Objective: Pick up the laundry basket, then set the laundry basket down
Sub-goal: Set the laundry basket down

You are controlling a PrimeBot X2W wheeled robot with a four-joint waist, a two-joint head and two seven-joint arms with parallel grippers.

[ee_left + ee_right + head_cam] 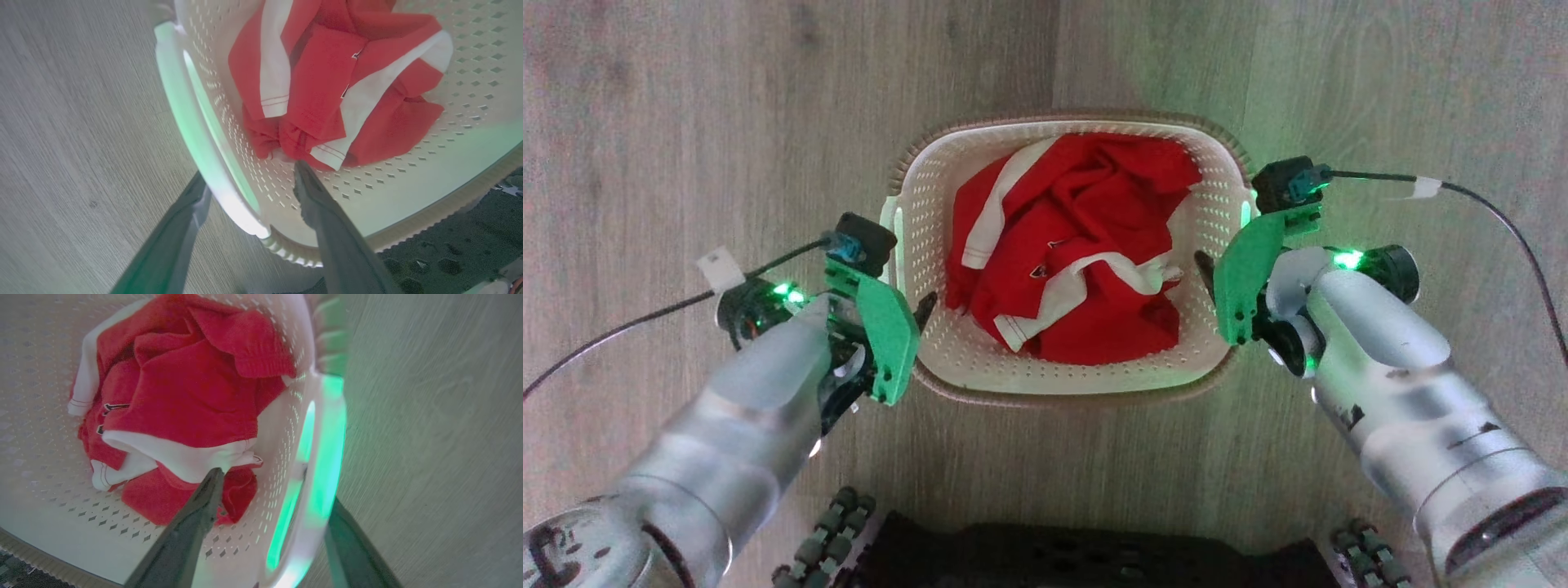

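The laundry basket (980,363), cream and perforated with a brown rim, stands on the wood floor between my arms and holds a crumpled red and white garment (1078,245). My left gripper (911,306) is open and straddles the basket's left white loop handle (179,94), one finger outside against the handle and the other inside the basket wall (408,196). On the other side, the right gripper (1217,265) is open in the same way around the right handle (327,437), its inner finger hanging over the garment (184,396). In both wrist views the handles glow green from the wrist lights.
My dark base (1078,555) with its rollers lies just behind the basket's near rim. A black cable (1486,204) trails from the right wrist and another (645,314) from the left. Wood floor (727,122) spreads on all sides.
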